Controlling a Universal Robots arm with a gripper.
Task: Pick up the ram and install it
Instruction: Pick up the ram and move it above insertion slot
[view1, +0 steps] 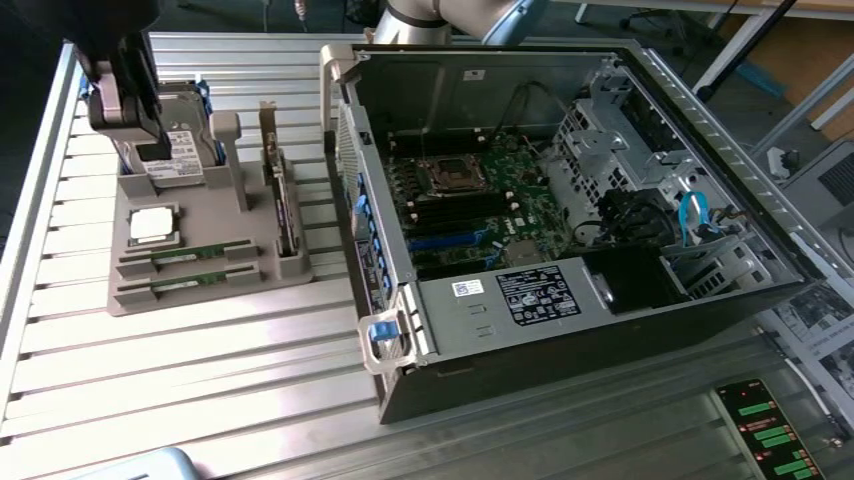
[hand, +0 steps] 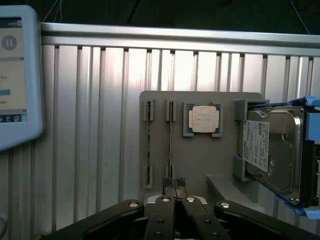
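Note:
Two ram sticks, thin green boards, lie in slots of the grey holder (view1: 200, 300): one ram (view1: 187, 254) and a second ram (view1: 187, 284) nearer the front. In the wrist view they appear edge-on as the ram (hand: 170, 142) and the other ram (hand: 148, 142). My gripper (view1: 140, 120) hangs above the holder's ram side, near the ram sticks. In the wrist view the gripper (hand: 173, 183) is shut with nothing between its fingers, its tips above the end of the closer ram. The open computer case (view1: 561, 200) shows its motherboard (view1: 467, 200).
On the holder also sit a silver processor (view1: 151, 225), a hard drive (view1: 180, 150) and an upright expansion card (view1: 280, 210). A tablet screen (hand: 15, 75) lies on the slatted metal table (view1: 200, 380). The case wall (view1: 350, 150) stands close beside the holder.

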